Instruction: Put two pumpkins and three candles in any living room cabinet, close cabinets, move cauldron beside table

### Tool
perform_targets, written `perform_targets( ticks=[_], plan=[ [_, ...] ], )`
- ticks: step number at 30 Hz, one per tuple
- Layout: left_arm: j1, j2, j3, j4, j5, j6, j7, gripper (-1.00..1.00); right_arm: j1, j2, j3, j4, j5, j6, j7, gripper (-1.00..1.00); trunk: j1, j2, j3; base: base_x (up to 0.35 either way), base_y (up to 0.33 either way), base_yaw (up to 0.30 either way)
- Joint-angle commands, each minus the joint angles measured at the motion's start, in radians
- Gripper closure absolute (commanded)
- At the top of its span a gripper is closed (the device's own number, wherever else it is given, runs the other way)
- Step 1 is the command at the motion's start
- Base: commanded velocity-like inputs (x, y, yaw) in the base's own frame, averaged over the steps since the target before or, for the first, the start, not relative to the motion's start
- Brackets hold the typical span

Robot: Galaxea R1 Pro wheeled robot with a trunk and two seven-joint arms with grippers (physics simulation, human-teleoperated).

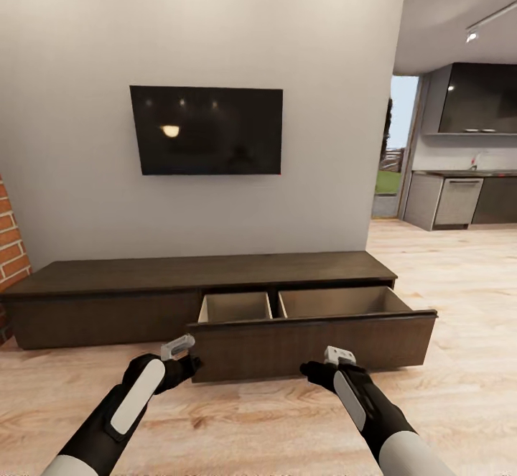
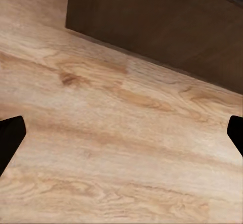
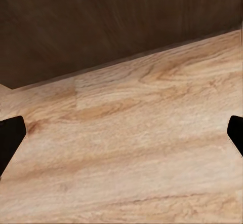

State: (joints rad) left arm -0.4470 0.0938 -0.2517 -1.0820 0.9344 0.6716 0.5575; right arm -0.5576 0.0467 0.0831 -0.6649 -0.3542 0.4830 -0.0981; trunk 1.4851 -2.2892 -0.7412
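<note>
Dark-brown cabinet drawer pulled out, compartments bare; each gripper spread.

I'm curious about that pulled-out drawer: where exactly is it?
In the head view the open drawer juts from the right half of the long dark cabinet under the wall TV, just beyond the left gripper and right gripper.
</note>
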Motion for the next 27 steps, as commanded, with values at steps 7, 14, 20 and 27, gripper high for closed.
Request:
perform_targets(
  ticks=[7, 14, 20, 27],
  plan=[
    [-0.001, -0.002, -0.227, 0.202, -0.06, -0.372, 0.008, -1.0, 0.015, -0.003, 0.006, 0.005, -0.008, -0.224, 0.042, -1.0, 0.027, -0.05, -0.023, 0.0, 0.0, 0.0],
    [-0.001, -0.018, -0.501, 0.319, -0.073, -0.663, 0.009, -1.0, 0.101, 0.004, 0.066, 0.059, -0.006, -0.489, 0.046, -1.0, 0.054, -0.099, -0.045, 0.0, 0.0, 0.0],
    [-0.001, -0.021, -0.533, 0.329, -0.072, -0.679, 0.01, -1.0, 0.113, 0.007, 0.209, 0.279, 0.004, -0.713, 0.031, -1.0, 0.077, -0.141, -0.064, 0.0, 0.0, 0.0],
    [-0.001, -0.022, -0.596, 0.386, -0.072, -0.749, 0.01, -1.0, 0.114, 0.007, 0.221, 0.383, -0.001, -0.797, 0.032, -1.0, 0.103, -0.19, -0.086, 0.0, 0.0, 0.0]
  ],
)
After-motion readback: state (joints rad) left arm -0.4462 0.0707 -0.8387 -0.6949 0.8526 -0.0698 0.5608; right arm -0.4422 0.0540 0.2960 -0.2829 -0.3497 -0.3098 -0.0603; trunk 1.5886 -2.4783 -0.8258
